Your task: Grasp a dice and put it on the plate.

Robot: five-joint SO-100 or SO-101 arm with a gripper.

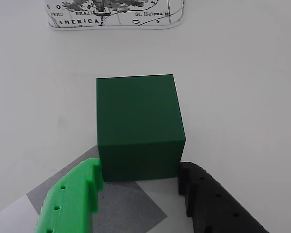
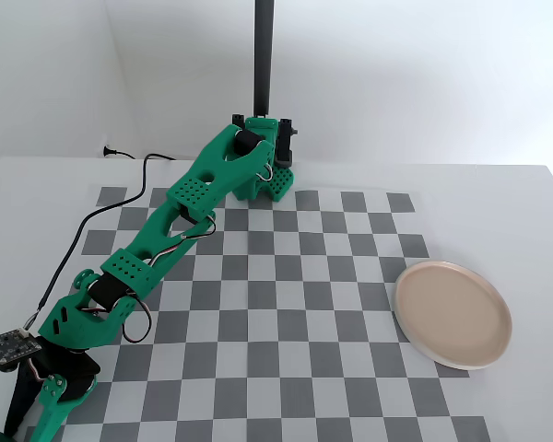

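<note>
The arm (image 2: 166, 235) is bright green printed plastic, its flat links dotted with rows of small holes. Black motors sit at the joints, with thin dark and white cables looping between them. The pincer (image 1: 138, 182) has one green finger (image 1: 70, 199) and one black finger (image 1: 216, 201), both stepped and pierced. A small circuit board (image 2: 2, 348), seemingly, sits near the pincer.

Arm (image 2: 180, 207) outstretched; hand (image 1: 139, 180) fingers clamped inward.

arm (image 2: 180, 207) stretched to checkerboard's (image 2: 286, 304) near left corner | plate (image 2: 452, 314) at right
</note>
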